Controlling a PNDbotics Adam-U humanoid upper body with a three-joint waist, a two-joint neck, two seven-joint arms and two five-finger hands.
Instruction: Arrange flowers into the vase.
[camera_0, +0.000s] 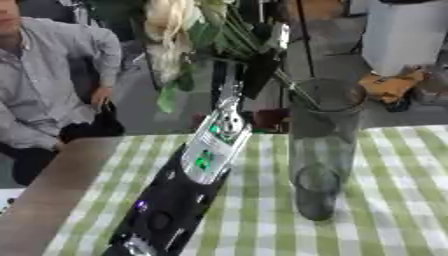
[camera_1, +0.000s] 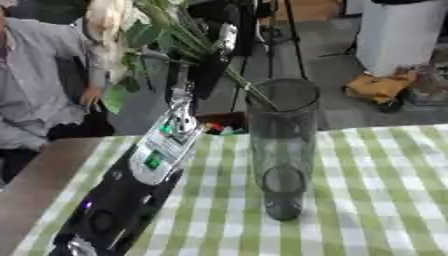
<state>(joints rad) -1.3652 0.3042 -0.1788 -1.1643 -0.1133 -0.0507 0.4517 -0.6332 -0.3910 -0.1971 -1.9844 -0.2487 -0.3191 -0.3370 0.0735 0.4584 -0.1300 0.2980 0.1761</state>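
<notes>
A tall clear glass vase (camera_0: 324, 150) stands upright on the green-and-white checked tablecloth (camera_0: 402, 190). My left arm rises from the lower left, and my left hand (camera_0: 259, 69) is shut on a bunch of flower stems (camera_1: 199, 41) just left of and above the vase's mouth. Cream blossoms (camera_0: 170, 24) and green leaves (camera_0: 168, 98) hang off to the upper left of the hand. The bunch is tilted, and the lower end of one stem (camera_1: 262, 98) dips inside the vase's rim. My right hand shows in neither view.
A seated person in a grey shirt (camera_0: 44, 85) is beyond the table's left side, not touching anything. The table's bare brown edge (camera_0: 52, 190) runs down the left. A white bin (camera_0: 404, 35) and an orange object (camera_0: 392, 84) are on the floor behind.
</notes>
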